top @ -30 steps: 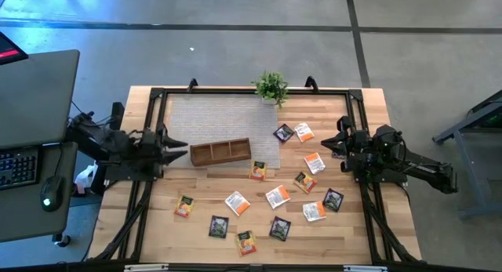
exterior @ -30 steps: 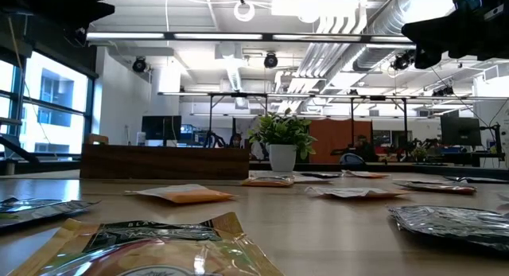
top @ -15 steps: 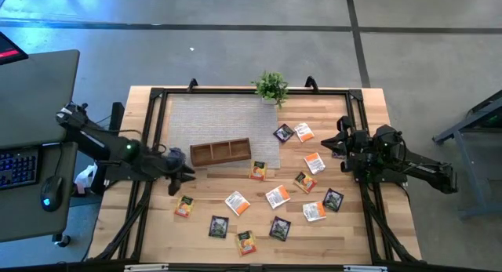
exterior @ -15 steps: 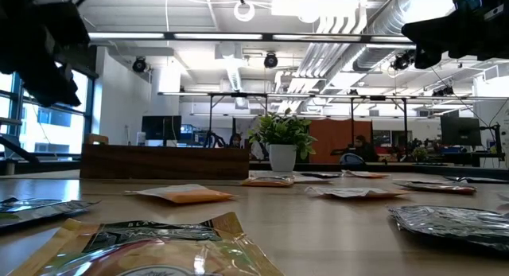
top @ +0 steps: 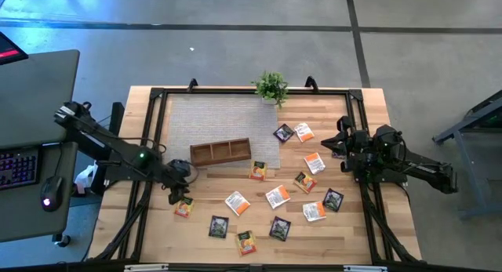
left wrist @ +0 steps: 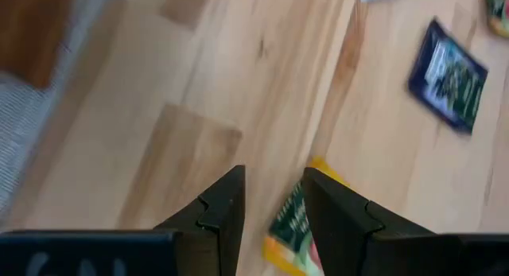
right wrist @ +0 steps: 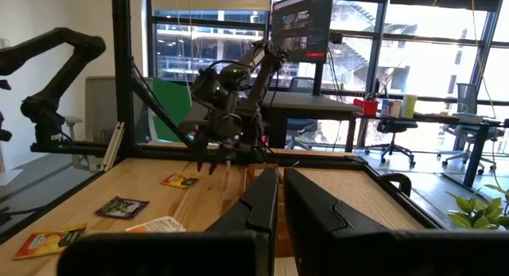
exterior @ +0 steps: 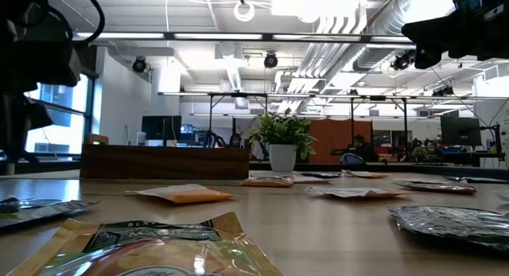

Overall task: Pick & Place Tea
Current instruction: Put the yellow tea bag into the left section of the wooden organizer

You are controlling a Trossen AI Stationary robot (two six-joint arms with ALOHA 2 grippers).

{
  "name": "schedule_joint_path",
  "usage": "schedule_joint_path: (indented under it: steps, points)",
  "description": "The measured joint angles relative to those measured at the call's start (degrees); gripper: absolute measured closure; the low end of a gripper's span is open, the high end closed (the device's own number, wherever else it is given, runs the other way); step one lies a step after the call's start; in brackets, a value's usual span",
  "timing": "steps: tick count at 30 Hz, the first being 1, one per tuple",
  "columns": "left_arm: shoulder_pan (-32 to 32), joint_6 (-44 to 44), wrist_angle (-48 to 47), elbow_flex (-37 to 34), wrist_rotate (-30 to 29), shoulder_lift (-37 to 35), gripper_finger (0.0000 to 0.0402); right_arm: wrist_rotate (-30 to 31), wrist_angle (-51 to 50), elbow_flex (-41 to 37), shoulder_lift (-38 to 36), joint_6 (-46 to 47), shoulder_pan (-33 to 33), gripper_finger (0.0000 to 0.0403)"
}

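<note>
- Hovering with its fingers apart, the left end effector (top: 179, 195) is hanging just above an orange tea sachet (top: 184, 206) near the tabletop's (top: 141, 233) left side.
- Lying scattered right of it are the other tea sachets (top: 276, 197).
- Waiting at the right edge, the right end effector (top: 333, 143) is keeping its fingers closed, holding nothing.

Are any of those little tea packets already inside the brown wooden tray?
No, the brown wooden compartment tray looks empty from above, and the small flat square tea sachets all lie on the wooden table.
</note>
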Motion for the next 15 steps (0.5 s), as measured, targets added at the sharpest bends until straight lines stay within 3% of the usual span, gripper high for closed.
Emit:
schedule_joint_path:
  steps: [15]
  points:
    - [0.0,0.3,0.6,0.0,8.8,9.1,0.0275,0.1,0.7,0.0,0.0,0.0,0.0,0.0382]
